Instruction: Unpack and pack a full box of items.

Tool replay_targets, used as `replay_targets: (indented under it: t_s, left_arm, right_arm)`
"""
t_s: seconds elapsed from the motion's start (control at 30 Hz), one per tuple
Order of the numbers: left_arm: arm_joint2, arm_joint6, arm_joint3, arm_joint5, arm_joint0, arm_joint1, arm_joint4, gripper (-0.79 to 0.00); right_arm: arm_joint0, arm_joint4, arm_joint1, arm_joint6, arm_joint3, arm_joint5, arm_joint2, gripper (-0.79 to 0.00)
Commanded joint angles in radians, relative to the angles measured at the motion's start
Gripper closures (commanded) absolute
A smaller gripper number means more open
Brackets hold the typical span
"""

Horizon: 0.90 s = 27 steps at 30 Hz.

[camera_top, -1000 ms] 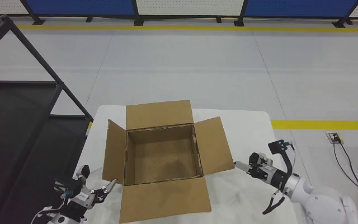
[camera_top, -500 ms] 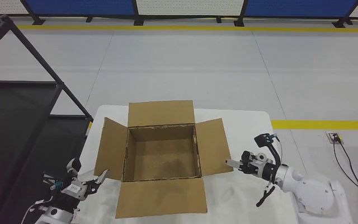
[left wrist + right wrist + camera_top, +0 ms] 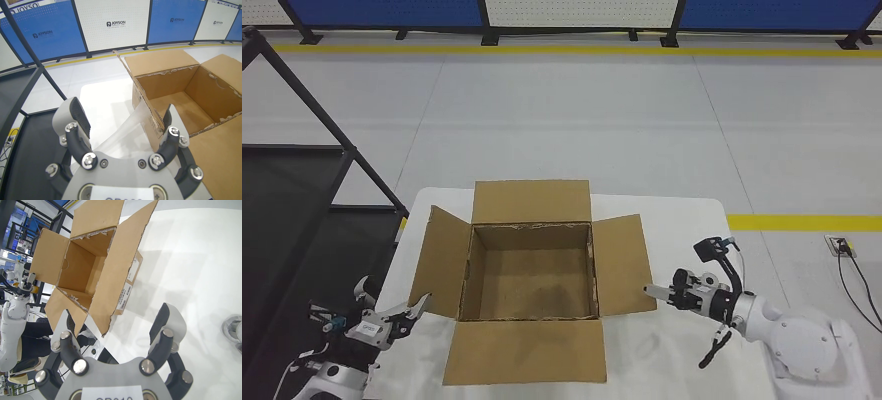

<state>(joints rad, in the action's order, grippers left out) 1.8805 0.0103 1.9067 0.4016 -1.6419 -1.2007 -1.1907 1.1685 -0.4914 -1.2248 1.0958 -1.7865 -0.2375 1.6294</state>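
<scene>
An open cardboard box (image 3: pixel 532 290) stands in the middle of the white table (image 3: pixel 687 235), all flaps folded outward and nothing inside. My left gripper (image 3: pixel 392 298) is open just beyond the left flap (image 3: pixel 442 262). In the left wrist view that flap's edge (image 3: pixel 145 100) runs between the fingers, close to one pad (image 3: pixel 167 117), and the box floor (image 3: pixel 189 102) is bare. My right gripper (image 3: pixel 652 293) is open at the outer edge of the right flap (image 3: pixel 624 262). In the right wrist view the flap's near corner (image 3: pixel 104 330) lies between the open fingers (image 3: pixel 160 317).
A black metal rack (image 3: pixel 302 230) stands against the table's left side. A grey round fitting (image 3: pixel 232 330) sits at the edge of the right wrist view. Bare table lies right of the box (image 3: pixel 189 256). A cable (image 3: pixel 852 280) lies on the floor at right.
My left gripper has drawn back to the left, away from the box, and the left flap has folded further outward. The right gripper edged in to the right flap, then stayed.
</scene>
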Motion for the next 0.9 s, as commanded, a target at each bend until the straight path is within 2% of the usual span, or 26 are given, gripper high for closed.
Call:
replay_targets:
  t_s: [0.0, 0.17, 0.27, 0.33, 0.43, 0.73, 0.87]
  left_arm:
    - [-0.001, 0.0, 0.002, 0.012, -0.007, 0.0, 0.034, -0.785]
    - [0.031, 0.012, 0.04, 0.058, -0.059, 0.0, 0.125, -0.785]
    - [0.068, 0.016, 0.079, 0.1, -0.104, -0.001, 0.228, -0.785]
    - [0.1, 0.015, 0.102, 0.121, -0.132, -0.001, 0.303, -0.785]
    - [0.142, 0.0, 0.125, 0.142, -0.166, -0.001, 0.42, -0.785]
    - [0.142, 0.0, 0.125, 0.142, -0.166, -0.001, 0.42, -0.785]
    - [0.142, 0.0, 0.125, 0.142, -0.166, -0.001, 0.42, -0.785]
  right_arm:
    - [0.011, -0.03, 0.004, -0.024, -0.011, 0.019, 0.013, -0.785]
    - [0.102, -0.146, 0.018, -0.12, -0.096, 0.014, 0.084, -0.785]
    - [0.175, -0.234, 0.025, -0.175, -0.149, -0.009, 0.127, -0.785]
    - [0.214, -0.279, 0.028, -0.2, -0.168, 0.017, 0.147, -0.785]
    - [0.219, -0.285, 0.028, -0.204, -0.17, 0.027, 0.15, -0.785]
    - [0.219, -0.288, 0.028, -0.209, -0.168, 0.029, 0.15, -0.785]
    - [0.204, -0.412, 0.035, -0.266, -0.132, -0.011, 0.128, -0.785]
